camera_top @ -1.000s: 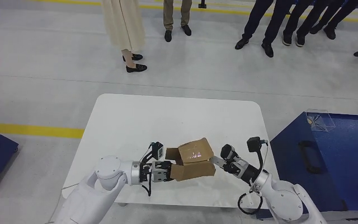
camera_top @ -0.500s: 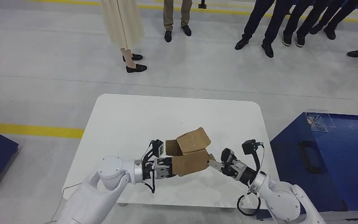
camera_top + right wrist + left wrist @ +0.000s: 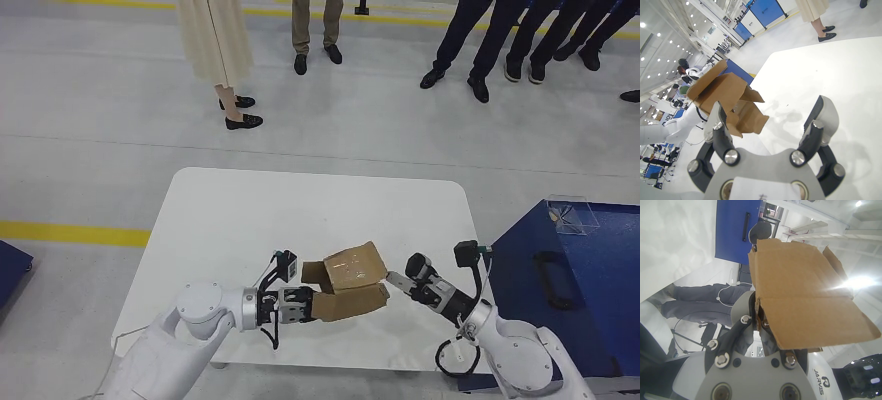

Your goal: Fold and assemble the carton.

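Over the surface's robot-side edge, top view: carton (image 3: 345,280) is brown corrugated board, a half-formed box with loose flaps and one panel angled up. Surface (image 3: 250,215) is matte white with rounded corners. Left pincer (image 3: 300,303) sits at the carton end nearer the surface's left side. Right pincer (image 3: 398,282) is at the opposite end, tips just beside the board.

Left wrist view: left pincer (image 3: 757,315) is clamped down narrow on a raw cut edge of the carton (image 3: 800,294). A flat panel with one scored crease fans out past the fingertips, with a ragged flap at its far corner. Fingers (image 3: 742,308) are smooth grey on black links with bright screws.

Right wrist view: right pincer (image 3: 770,113) is spread wide with nothing in its grip; it has silver fingers with black ribbed pads. Carton (image 3: 723,91) hangs off to one side, a bent flap right by one finger (image 3: 715,117); can't tell if they touch. The gap between the fingers frames bare surface (image 3: 810,66). Carton looks raised off the surface, with soft shadows under it.
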Controlling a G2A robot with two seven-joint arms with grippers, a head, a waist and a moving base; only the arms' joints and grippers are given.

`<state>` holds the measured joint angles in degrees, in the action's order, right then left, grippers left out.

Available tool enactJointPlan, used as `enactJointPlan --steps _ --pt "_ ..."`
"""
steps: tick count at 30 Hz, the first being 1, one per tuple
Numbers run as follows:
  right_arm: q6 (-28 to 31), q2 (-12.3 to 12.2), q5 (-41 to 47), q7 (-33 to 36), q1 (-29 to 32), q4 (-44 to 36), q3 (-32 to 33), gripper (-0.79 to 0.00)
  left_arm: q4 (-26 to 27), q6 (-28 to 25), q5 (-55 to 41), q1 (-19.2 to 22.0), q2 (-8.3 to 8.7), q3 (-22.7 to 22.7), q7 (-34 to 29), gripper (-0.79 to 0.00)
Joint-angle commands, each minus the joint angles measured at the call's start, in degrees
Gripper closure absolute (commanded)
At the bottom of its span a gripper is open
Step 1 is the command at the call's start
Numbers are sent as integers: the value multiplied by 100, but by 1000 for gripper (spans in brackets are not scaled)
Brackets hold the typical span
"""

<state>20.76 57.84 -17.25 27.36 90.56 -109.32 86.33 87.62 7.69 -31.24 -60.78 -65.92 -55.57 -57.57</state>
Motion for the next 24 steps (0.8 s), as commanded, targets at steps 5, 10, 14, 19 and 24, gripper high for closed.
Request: enactJointPlan --steps 5,10,14,19,24 --pt "-161 32 -195 271 -222 23 -433 -785 41 13 103 -5 1 30 -23 0" --pt "-194 50 -256 246 -332 87 -542 -785 20 63 125 13 2 17 -15 0" --pt "-191 47 -214 250 -328 104 -487 -785 -2 67 91 11 4 -16 5 0" --pt "-181 47 -158 250 -307 98 -444 -785 -28 47 77 10 1 -23 -6 0" --pt "-192 50 -158 264 -306 69 -458 -785 -47 69 70 25 -3 -14 -30 0"
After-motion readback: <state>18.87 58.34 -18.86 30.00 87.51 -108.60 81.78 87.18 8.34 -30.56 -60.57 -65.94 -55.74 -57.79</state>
